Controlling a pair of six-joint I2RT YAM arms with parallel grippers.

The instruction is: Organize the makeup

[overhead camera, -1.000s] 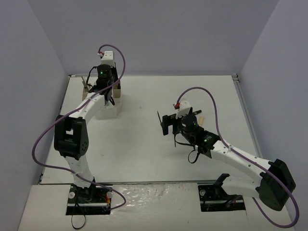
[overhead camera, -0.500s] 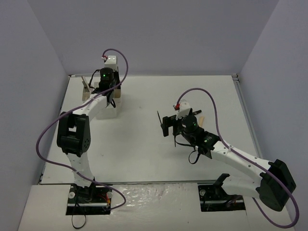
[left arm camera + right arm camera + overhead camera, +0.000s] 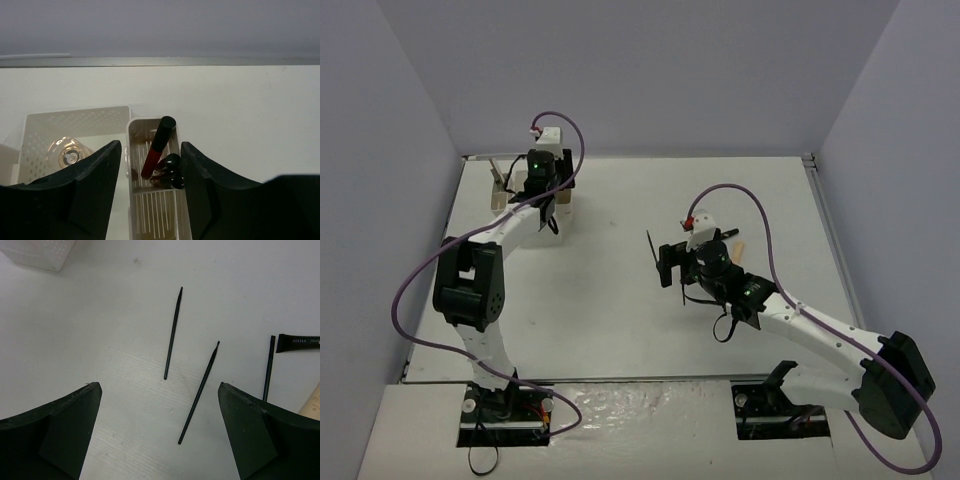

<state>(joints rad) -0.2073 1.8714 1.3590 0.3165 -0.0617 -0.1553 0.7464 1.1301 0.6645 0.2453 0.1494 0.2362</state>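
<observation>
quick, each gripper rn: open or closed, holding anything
Left gripper: open, holding nothing, over the box.
Right gripper: open, holding nothing, above a thin black pencil.

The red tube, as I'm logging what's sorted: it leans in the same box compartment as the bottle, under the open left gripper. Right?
Not quite. The left wrist view shows the red tube leaning in the narrow compartment; the bottle stands in the wider one beside it. The left gripper is open above.
</observation>
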